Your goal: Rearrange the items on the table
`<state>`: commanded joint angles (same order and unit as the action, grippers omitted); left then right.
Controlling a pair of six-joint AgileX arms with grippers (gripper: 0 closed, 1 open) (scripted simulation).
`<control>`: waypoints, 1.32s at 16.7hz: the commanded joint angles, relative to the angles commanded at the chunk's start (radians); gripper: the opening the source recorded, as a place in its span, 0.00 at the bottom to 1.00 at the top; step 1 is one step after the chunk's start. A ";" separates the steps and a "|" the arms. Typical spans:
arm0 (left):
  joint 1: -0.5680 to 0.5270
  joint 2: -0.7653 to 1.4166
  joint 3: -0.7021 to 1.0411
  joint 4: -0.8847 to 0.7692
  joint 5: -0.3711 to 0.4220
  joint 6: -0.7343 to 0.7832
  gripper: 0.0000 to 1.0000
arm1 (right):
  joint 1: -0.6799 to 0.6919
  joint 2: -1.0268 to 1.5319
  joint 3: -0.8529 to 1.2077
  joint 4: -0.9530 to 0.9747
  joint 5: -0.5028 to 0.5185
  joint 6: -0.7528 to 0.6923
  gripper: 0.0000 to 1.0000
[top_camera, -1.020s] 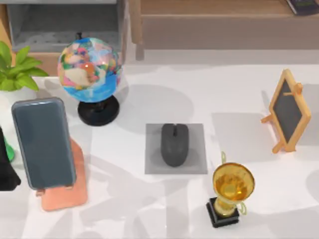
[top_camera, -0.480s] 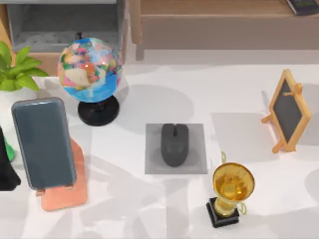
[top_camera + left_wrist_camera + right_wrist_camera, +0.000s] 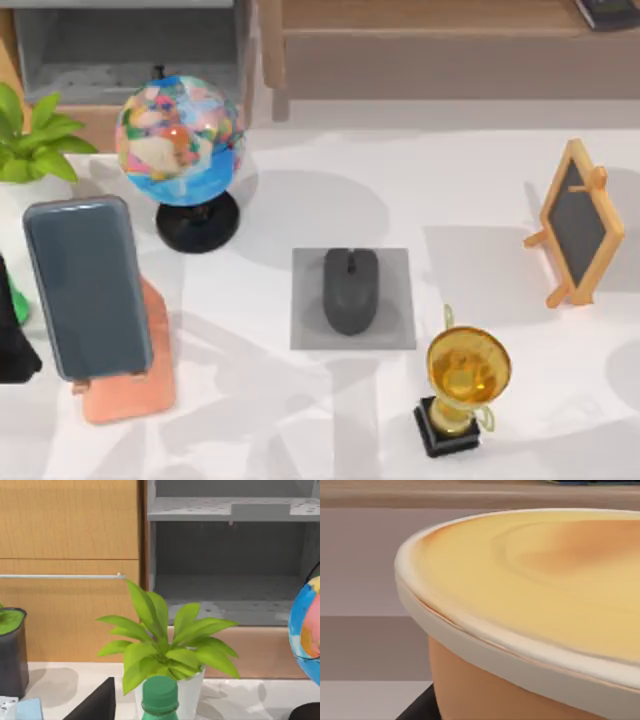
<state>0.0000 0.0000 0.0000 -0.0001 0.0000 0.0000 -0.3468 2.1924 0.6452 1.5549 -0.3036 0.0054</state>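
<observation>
Nothing has changed over the last second: mouse (image 3: 351, 291) stays on pad (image 3: 400, 330), smartphone (image 3: 88, 287) on stand (image 3: 150, 385). Gripper state: cannot tell. Rearrangement appears unfinished.

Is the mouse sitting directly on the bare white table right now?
No, in the top view the mouse rests on a grey square pad, which lies on the table.
</observation>
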 joint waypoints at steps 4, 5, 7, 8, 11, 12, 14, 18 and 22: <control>0.000 0.000 0.000 0.000 0.000 0.000 1.00 | 0.058 -0.049 0.023 -0.010 0.007 0.010 0.00; 0.000 0.000 0.000 0.000 0.000 0.000 1.00 | 0.094 -0.074 0.030 -0.024 0.012 0.015 0.00; 0.000 0.000 0.000 0.000 0.000 0.000 1.00 | 0.183 -0.131 0.047 -0.067 0.030 0.028 0.00; 0.000 0.000 0.000 0.000 0.000 0.000 1.00 | 0.234 -0.161 0.058 -0.096 0.043 0.035 0.00; 0.000 0.000 0.000 0.000 0.000 0.000 1.00 | 0.396 -0.242 0.105 -0.205 0.097 0.055 0.00; 0.000 0.000 0.000 0.000 0.000 0.000 1.00 | 0.449 -0.264 0.128 -0.249 0.121 0.061 0.00; 0.000 0.000 0.000 0.000 0.000 0.000 1.00 | 0.549 -0.296 0.188 -0.342 0.177 0.069 0.00; 0.000 0.000 0.000 0.000 0.000 0.000 1.00 | 0.696 -0.305 0.364 -0.546 0.323 0.072 0.00; 0.000 0.000 0.000 0.000 0.000 0.000 1.00 | 0.770 -0.248 0.580 -0.747 0.492 0.058 0.00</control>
<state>0.0000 0.0000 0.0000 -0.0001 0.0000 0.0000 0.4232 1.9449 1.2252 0.8081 0.1884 0.0634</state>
